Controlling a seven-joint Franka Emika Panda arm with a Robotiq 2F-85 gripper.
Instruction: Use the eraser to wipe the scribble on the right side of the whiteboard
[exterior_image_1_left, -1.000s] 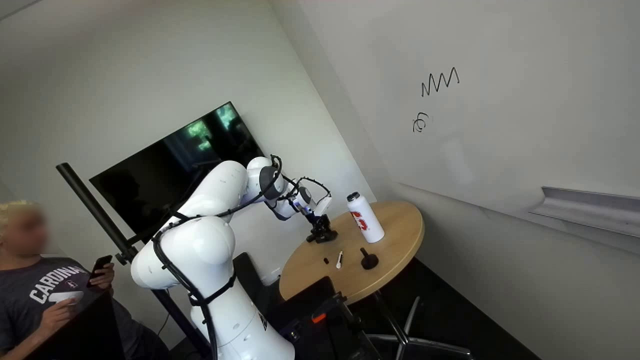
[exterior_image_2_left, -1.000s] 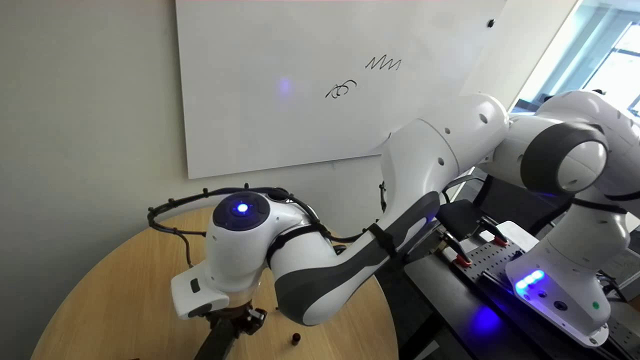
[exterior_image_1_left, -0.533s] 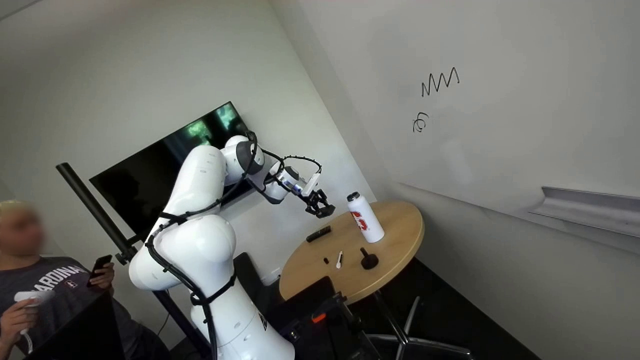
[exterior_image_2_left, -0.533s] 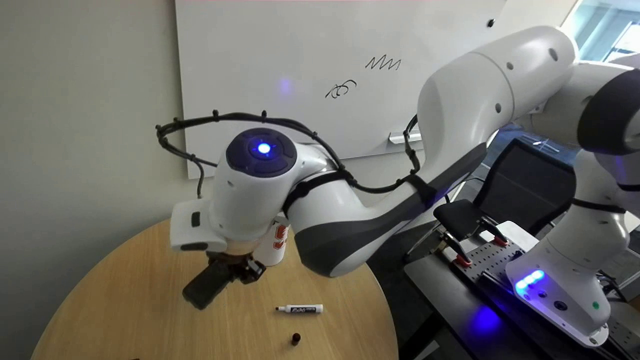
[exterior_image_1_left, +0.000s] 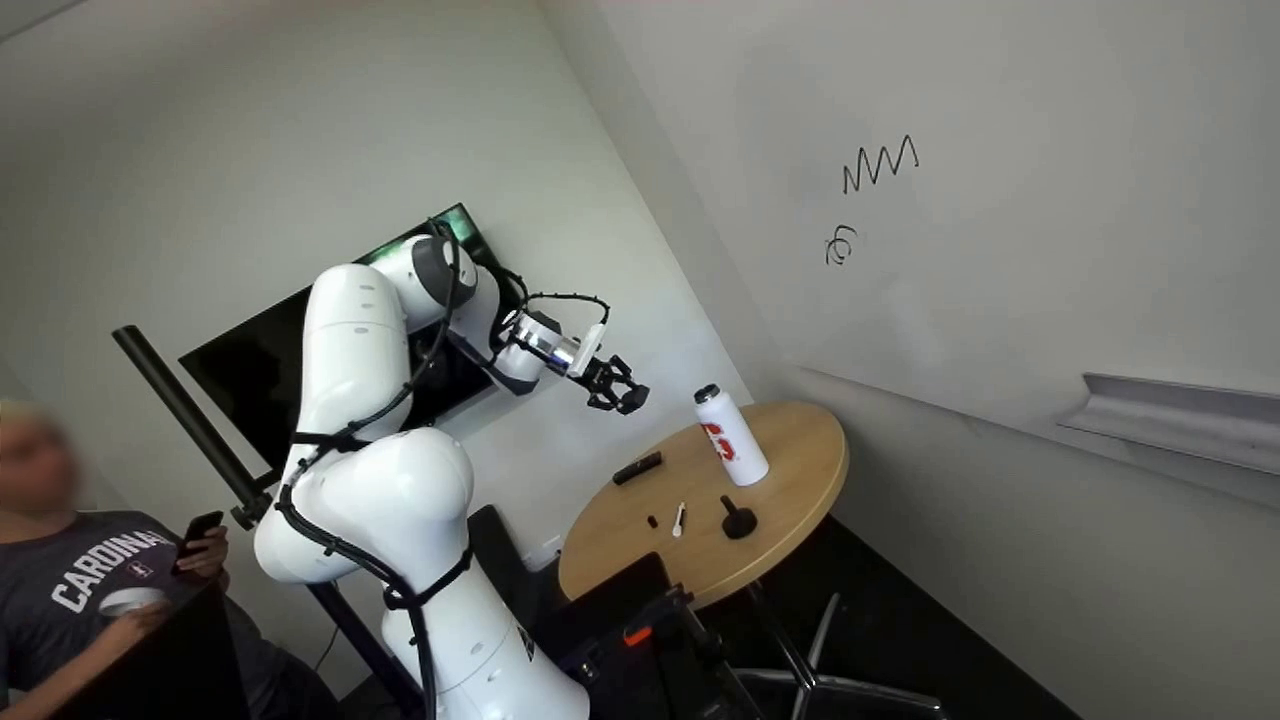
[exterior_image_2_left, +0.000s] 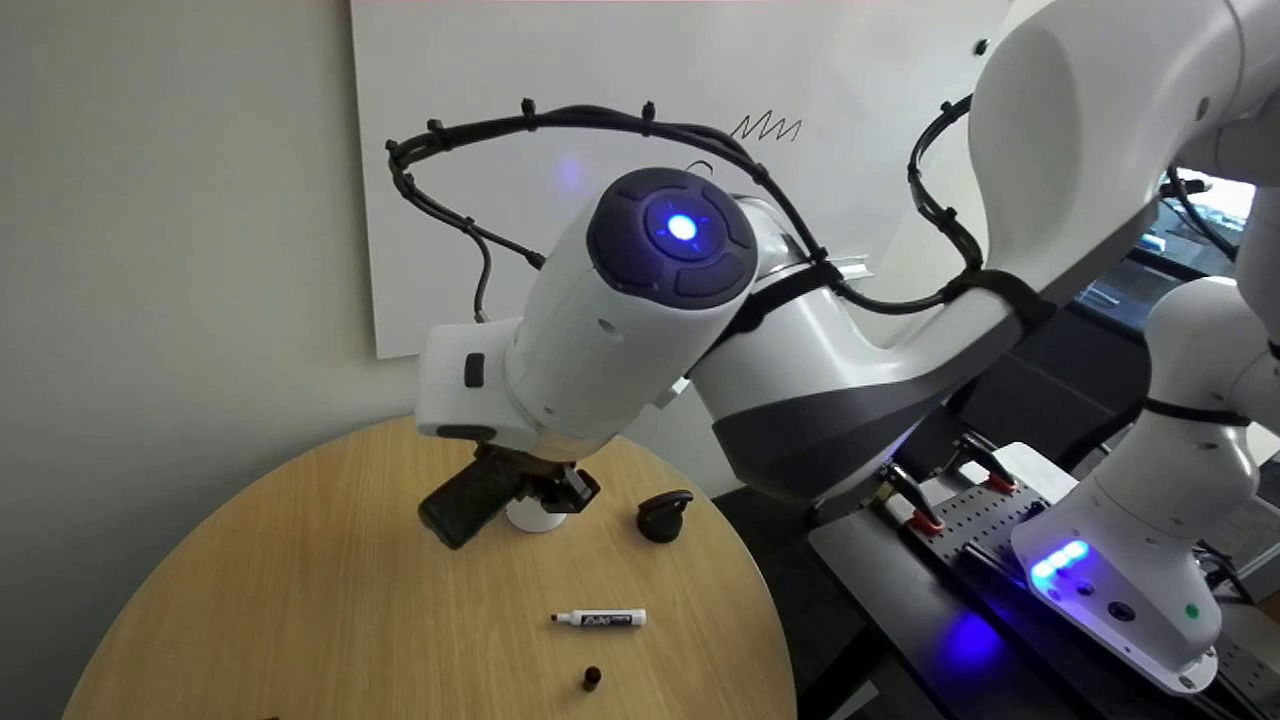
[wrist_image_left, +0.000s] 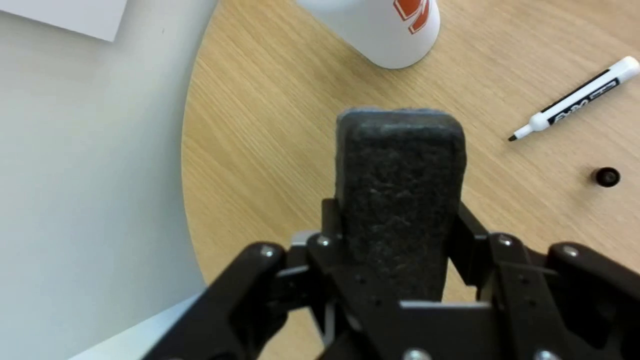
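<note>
Here, the eraser (wrist_image_left: 400, 170) juts out, pinched in the gripper (wrist_image_left: 397, 220).

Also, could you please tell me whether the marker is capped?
No, in the wrist view the marker shows a bare dark tip.

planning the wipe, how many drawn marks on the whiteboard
2: the zigzag scribble, and the curly mark below it in an exterior view. More may lie out of frame.

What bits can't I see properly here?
Curly mark: mostly behind the arm in an exterior view.
Eraser: lower end covered by the gripper in the wrist view.
White bottle: top cut off by the wrist view's edge.
Person's face: blurred in an exterior view.
Marker: lettering too small to read in an exterior view.
</note>
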